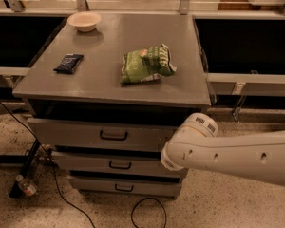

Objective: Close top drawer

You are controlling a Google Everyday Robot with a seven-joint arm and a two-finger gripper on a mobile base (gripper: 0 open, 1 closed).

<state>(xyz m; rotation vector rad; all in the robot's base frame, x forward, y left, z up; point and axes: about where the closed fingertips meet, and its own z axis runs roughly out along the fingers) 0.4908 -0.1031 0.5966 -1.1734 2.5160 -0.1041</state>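
Note:
The top drawer [76,133] is the tall grey front panel under the cabinet top, with a small black pull handle [113,136] at its centre. It stands pulled out a little, with a dark gap above it. My white arm [213,151] reaches in from the right, and its rounded end lies against the right part of the drawer fronts. The gripper is hidden behind the arm's end, near the right side of the top drawer's front.
On the cabinet top [109,84] lie a green chip bag [146,64], a small dark packet [68,63] and a white bowl [84,21]. Two shallower drawers [90,164] sit below. Cables [57,194] and a bottle [26,186] lie on the floor at left.

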